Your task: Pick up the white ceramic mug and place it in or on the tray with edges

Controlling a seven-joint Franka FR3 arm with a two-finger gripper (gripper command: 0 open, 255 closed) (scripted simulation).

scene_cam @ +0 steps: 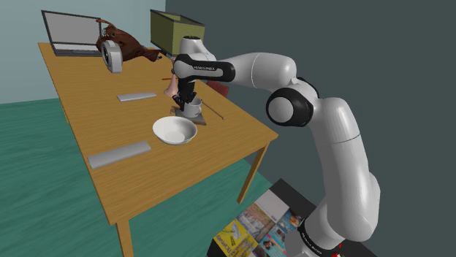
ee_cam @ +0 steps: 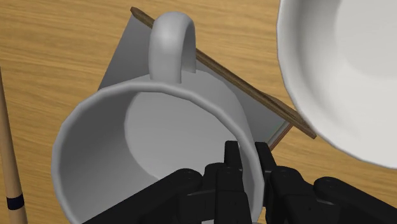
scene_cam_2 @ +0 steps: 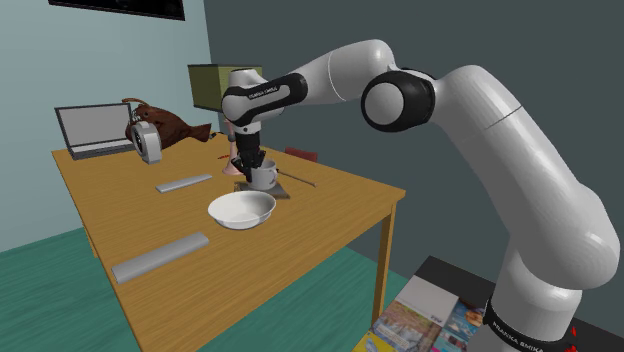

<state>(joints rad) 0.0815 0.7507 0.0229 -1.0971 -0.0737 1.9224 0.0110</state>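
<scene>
Black claw (ee_cam: 246, 153) is clamping the rim wall of the pale grey glossy mug (ee_cam: 165, 121), which is sitting over the flat grey square tray (ee_cam: 130, 57) with thin brown edge strips.
Shoulder view, left to right: open grey laptop (scene_cam: 67, 33) is standing at the far corner of the wooden table (scene_cam: 183, 168), long flat grey bar (scene_cam: 119, 154) is lying near the front edge, round white bowl (scene_cam: 174, 131) is sitting just beside the tray, then mug and claw, with the white arm (scene_cam: 329, 124) coming from the right. One finger is inside the mug, one outside, about a quarter turn round the rim from the handle; can't tell if the mug is touching the tray.
</scene>
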